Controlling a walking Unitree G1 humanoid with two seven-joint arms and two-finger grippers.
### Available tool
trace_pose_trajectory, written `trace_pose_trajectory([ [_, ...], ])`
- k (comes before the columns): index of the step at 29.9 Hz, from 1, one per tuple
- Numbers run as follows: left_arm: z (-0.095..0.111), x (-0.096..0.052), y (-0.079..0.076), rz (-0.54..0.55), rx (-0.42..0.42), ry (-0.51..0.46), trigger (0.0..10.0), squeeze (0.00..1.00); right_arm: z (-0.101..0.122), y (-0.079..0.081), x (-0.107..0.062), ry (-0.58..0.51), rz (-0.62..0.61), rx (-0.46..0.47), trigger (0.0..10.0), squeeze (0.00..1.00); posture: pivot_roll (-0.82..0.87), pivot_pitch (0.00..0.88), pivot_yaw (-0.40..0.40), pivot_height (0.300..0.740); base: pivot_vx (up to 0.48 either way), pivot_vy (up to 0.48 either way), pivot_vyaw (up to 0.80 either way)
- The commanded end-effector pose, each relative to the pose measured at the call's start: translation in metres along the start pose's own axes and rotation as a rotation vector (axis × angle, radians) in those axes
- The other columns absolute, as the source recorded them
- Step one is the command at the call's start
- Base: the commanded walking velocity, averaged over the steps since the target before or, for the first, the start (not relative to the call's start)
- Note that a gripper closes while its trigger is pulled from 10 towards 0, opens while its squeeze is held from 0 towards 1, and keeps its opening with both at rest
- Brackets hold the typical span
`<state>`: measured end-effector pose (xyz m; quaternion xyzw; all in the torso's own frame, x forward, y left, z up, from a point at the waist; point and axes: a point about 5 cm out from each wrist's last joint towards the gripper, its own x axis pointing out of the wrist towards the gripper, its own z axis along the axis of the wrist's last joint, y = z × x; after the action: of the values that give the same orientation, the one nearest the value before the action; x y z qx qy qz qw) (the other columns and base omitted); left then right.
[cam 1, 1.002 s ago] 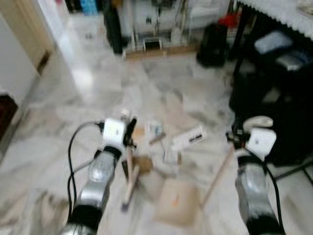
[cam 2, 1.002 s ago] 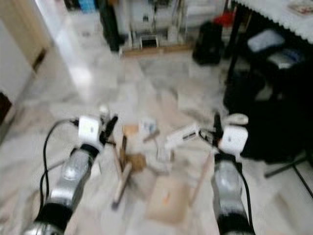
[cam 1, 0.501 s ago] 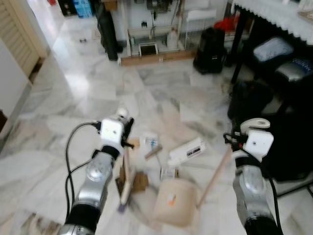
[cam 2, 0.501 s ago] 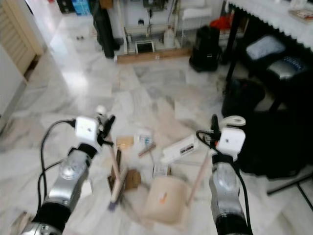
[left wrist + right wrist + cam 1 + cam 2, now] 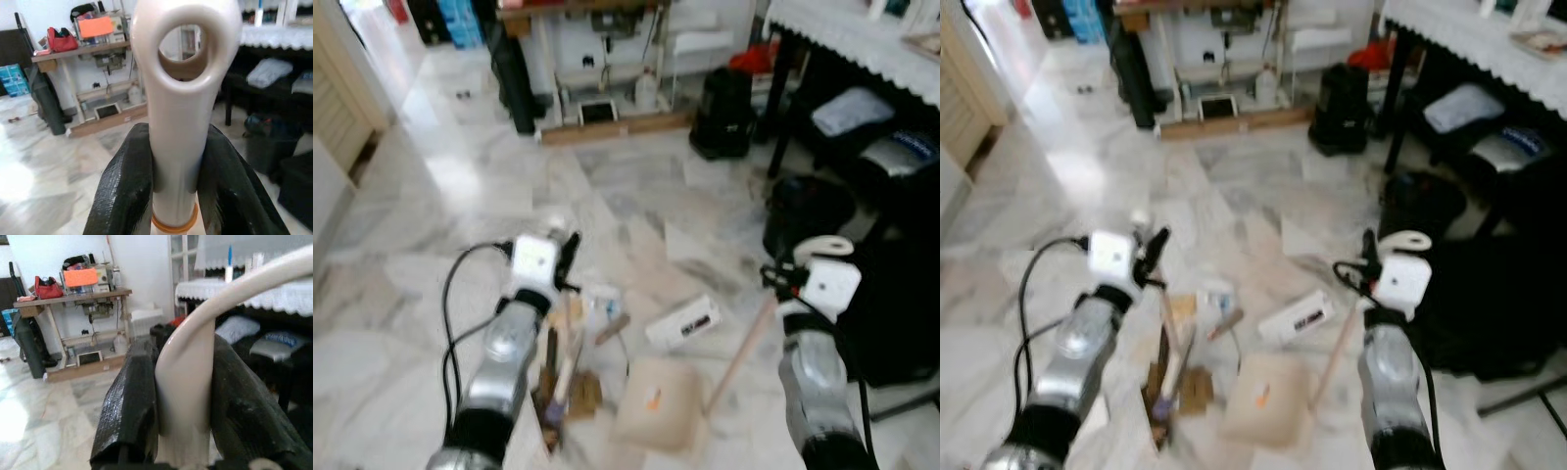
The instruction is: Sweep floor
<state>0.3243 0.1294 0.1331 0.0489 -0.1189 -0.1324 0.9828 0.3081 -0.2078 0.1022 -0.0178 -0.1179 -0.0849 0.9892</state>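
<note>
My left gripper point(image 5: 175, 149) is shut on the cream broom handle point(image 5: 183, 98), just below its hanging loop. The broom runs down from the left gripper point(image 5: 568, 247) to its brush head point(image 5: 551, 390) on the marble floor. Brown cardboard scraps point(image 5: 584, 392) lie against the brush. My right gripper point(image 5: 183, 382) is shut on the curved cream handle point(image 5: 195, 347) of the dustpan. That long handle point(image 5: 744, 345) slants down to the beige pan point(image 5: 651, 416), which rests on the floor right of the brush. A white box point(image 5: 683, 323) and small paper packets point(image 5: 605, 299) lie just beyond the pan.
A dark table with a lace cloth point(image 5: 842, 29), stools and black bags point(image 5: 813, 211) crowd the right side. A sewing table point(image 5: 607, 59) with a wooden plank point(image 5: 617, 125) under it stands at the back. A slatted door point(image 5: 337, 108) is at the left.
The head view has shifted and sharpened. The broom stands steeper, its brush about as near me as before, with the brown scraps now nearer. Both grippers keep their hold.
</note>
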Motion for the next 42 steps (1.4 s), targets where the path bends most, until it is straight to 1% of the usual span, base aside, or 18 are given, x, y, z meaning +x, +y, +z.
trace_pose_trajectory([
  [1,0.009,0.001,0.011,0.025,0.038,-0.034,10.0,0.0,0.01,0.006,0.006,-0.049,0.016,0.008,10.0,0.0,0.06,0.039,0.023,0.74,0.386,0.0,0.0],
  [17,0.009,0.001,0.011,0.019,0.041,-0.031,10.0,0.0,0.004,0.005,0.002,-0.025,0.016,0.006,10.0,0.0,0.06,0.06,0.029,0.74,0.382,0.0,0.0],
  [27,0.01,0.0,0.011,0.015,0.039,-0.031,10.0,0.0,-0.009,0.005,-0.004,0.033,0.018,0.004,10.0,0.0,0.07,0.068,0.026,0.74,0.0,0.0,0.0],
  [34,0.01,0.0,0.011,0.009,0.035,-0.028,10.0,0.0,-0.019,0.001,-0.009,0.077,0.016,-0.01,10.0,0.0,0.08,0.072,0.026,0.74,0.0,0.0,0.0],
  [42,0.01,-0.001,0.011,0.0,0.035,-0.024,10.0,0.0,-0.025,-0.002,-0.011,0.101,0.016,-0.023,10.0,0.0,0.08,0.078,0.033,0.74,0.0,0.0,0.0],
])
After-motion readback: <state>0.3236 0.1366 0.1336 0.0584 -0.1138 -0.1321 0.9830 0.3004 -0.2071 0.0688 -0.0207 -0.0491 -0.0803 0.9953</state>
